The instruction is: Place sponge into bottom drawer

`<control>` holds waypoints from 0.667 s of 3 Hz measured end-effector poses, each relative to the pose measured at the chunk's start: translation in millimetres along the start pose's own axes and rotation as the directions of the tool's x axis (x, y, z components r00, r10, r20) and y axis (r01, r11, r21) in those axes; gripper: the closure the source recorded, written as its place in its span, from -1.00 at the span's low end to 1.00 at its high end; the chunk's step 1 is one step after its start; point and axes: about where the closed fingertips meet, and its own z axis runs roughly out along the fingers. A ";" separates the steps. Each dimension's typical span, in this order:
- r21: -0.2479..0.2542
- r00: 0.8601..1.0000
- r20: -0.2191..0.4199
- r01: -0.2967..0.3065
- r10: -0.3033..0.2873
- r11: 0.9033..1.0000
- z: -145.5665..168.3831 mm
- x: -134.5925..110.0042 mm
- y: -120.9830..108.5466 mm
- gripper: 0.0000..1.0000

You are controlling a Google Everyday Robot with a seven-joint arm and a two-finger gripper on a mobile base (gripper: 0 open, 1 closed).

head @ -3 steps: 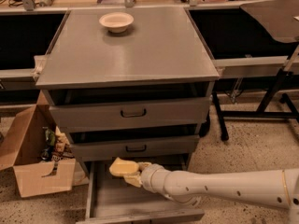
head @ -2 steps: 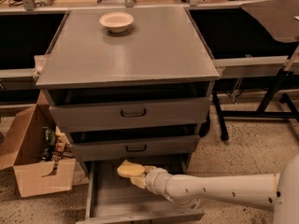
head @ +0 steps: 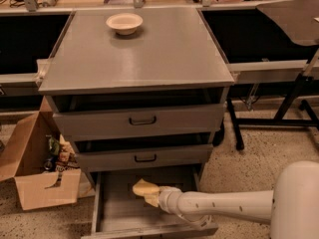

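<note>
The gripper hangs low inside the pulled-out bottom drawer, jaws pinching the yellow sponge over its floor.

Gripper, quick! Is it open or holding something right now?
The pale tan gripper is closed, holding the soft yellow sponge over the open grey metal bottom drawer.

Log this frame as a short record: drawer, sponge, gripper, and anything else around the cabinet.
bottom drawer: lowest of three, pulled open
sponge: yellow, over the drawer's floor
gripper: reaching in from the right, shut on the sponge
bowl: white, on the cabinet top, rear left
cardboard box: open, on the floor left of the cabinet
</note>
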 end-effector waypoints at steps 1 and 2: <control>-0.010 0.997 -0.061 -0.058 0.057 0.998 16.3 46.0 10.2 1.00; -0.018 0.991 -0.103 -0.093 0.091 0.996 25.4 77.6 20.0 1.00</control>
